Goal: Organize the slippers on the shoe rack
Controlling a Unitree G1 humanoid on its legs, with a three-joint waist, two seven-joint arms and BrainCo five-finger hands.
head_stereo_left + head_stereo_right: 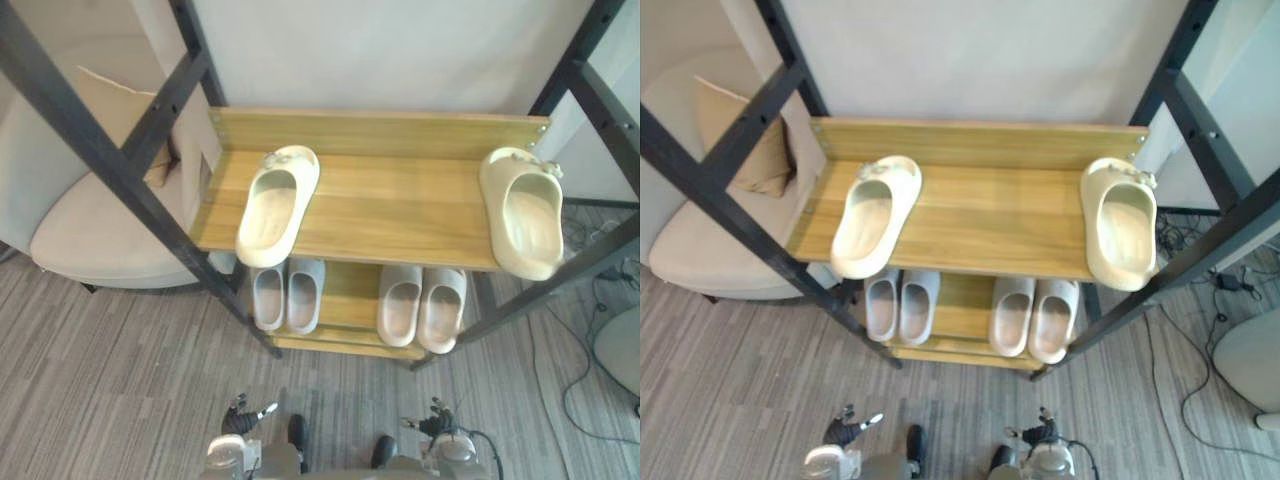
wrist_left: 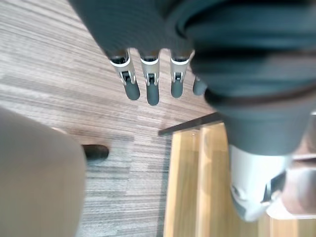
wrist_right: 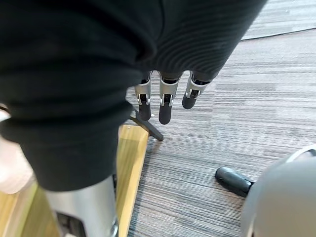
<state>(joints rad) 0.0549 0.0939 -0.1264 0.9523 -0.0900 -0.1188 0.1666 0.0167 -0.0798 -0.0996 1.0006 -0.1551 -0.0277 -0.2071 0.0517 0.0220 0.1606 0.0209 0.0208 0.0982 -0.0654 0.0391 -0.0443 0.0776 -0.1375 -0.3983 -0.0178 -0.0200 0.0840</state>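
Noted on shoe rack (image 1: 400, 215) top shelf: left cream slipper (image 1: 277, 205) and right cream slipper (image 1: 523, 212) at opposite ends, well apart; on lower shelf, grey pair (image 1: 268, 298) beside beige pair (image 1: 400, 305); before rack, left hand (image 2: 152, 89) and right hand (image 3: 165, 106), fingers straight, empty.

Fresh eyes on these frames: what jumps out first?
On the shoe rack's top shelf, the left cream slipper lies angled and the right cream slipper sits far off at the right end. Below, a grey pair and a pale pair sit neatly side by side. The left robot hand and right robot hand hang open over the floor.
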